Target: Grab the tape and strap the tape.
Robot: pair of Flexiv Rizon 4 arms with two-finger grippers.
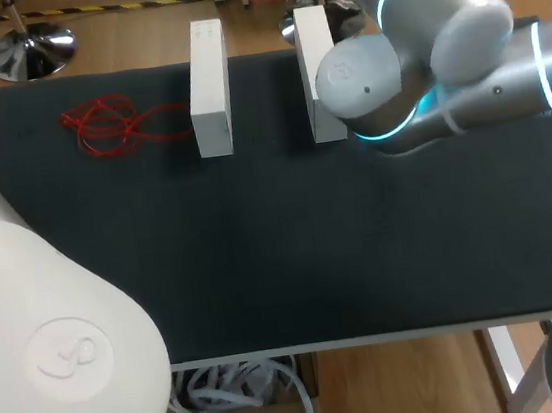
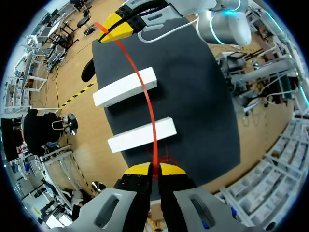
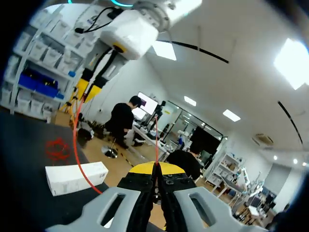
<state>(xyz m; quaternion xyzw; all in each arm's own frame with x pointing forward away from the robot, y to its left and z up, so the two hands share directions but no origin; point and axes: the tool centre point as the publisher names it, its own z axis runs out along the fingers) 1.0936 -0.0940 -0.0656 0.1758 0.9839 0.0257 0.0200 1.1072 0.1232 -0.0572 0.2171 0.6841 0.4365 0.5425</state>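
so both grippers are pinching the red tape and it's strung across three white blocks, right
Not quite: there are two white blocks, not three. The left wrist view shows it: the red tape runs from the left gripper to the right gripper, both pinching it, and passes across both blocks.

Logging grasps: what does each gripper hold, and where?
Both pinch the red tape, left gripper at one end of the slack span, right gripper at the other.

Red tape (image 2: 149,104), white blocks (image 1: 209,89), black table (image 1: 292,255)
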